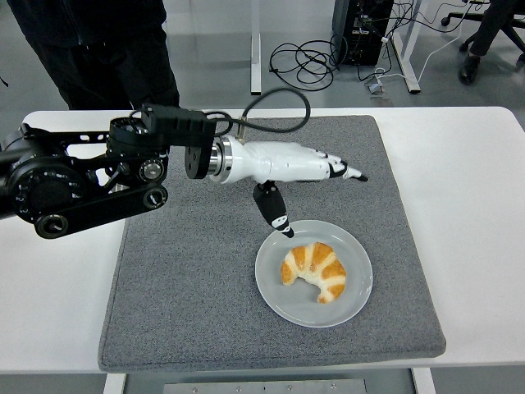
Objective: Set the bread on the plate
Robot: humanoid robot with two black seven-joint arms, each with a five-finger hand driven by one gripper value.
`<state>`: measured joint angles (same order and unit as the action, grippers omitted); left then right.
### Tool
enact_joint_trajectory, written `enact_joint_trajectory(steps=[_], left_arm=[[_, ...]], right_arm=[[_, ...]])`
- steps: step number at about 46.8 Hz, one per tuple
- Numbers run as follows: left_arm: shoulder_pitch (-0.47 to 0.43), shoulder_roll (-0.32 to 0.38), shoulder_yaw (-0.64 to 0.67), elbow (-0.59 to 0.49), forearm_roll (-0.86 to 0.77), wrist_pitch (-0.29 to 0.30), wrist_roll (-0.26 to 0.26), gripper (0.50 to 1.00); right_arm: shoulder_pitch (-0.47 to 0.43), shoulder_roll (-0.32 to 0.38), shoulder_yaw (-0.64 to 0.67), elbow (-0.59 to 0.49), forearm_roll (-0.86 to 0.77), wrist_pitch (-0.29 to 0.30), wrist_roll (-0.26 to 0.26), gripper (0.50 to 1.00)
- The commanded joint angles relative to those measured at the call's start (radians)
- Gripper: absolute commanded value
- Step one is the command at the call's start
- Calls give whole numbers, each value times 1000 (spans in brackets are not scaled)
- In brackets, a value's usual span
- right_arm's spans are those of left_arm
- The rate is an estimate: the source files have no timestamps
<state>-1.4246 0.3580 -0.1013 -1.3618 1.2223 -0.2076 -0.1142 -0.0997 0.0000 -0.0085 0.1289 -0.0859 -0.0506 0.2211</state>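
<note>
Croissant (pixel 315 272), golden-brown with pale glazed bands, curved in a crescent, lies on the round white plate (pixel 277 300) upon the grey mat (pixel 189 287) on the table (pixel 467 205). Left robot hand (pixel 299 164) hovers above, fingers extended, empty, thumb pointing down. A person (pixel 90 45) at top is cut off.

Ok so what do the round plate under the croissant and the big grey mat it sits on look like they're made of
The round pale grey plate looks like glazed ceramic or possibly melamine: smooth, with an even sheen and a raised rim. The large grey square mat looks like felt or a similar pressed fabric: matte, with a fine speckled texture and soft edges. The golden-brown croissant could be real pastry or a replica; the picture cannot settle that.
</note>
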Motion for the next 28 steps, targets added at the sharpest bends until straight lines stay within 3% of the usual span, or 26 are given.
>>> enact_joint_trajectory(steps=[1, 7, 13, 28], left_arm=[[-36, 28, -17, 3, -101, -4, 1, 990], [-83, 105, -41, 16, -245, -6, -1, 992], [-67, 147, -97, 99, -404, -3, -1, 992], [105, 153, -215, 433, -782, 19, -5, 992]], right_arm=[[0, 0, 1, 0, 0, 0, 0, 1000], [0, 0, -1, 0, 0, 0, 0, 1000], [0, 0, -1, 0, 0, 0, 0, 1000], [0, 0, 1, 0, 0, 0, 0, 1000]])
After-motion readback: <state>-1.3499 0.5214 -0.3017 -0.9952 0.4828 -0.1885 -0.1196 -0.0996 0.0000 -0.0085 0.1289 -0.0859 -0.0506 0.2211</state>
